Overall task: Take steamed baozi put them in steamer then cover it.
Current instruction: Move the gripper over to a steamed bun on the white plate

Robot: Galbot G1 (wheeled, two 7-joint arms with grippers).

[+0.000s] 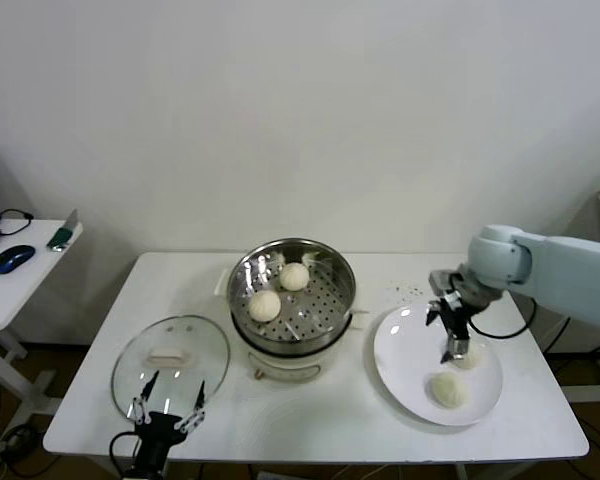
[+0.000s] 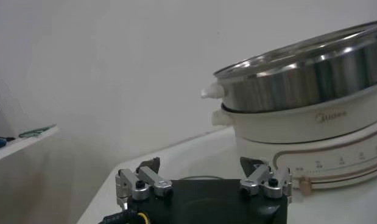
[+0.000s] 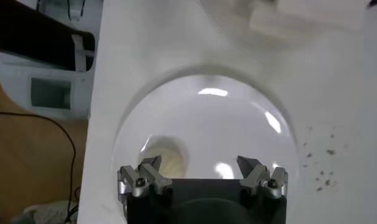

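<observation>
The head camera is looking down over the white desk [image 1: 310, 415]; both wrist cameras are sitting low, close behind their claws.

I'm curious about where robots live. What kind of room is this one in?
Probably a lab or test room set up like a kitchen. A plain white table holds the steamer, a white plate of baozi, and a side desk has a computer mouse.

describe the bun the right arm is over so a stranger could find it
Start at the white plate to the right of the steamer. It holds two buns; the open right end effector hangs over the farther bun, while the other bun lies uncovered nearer the table's front edge.
</observation>
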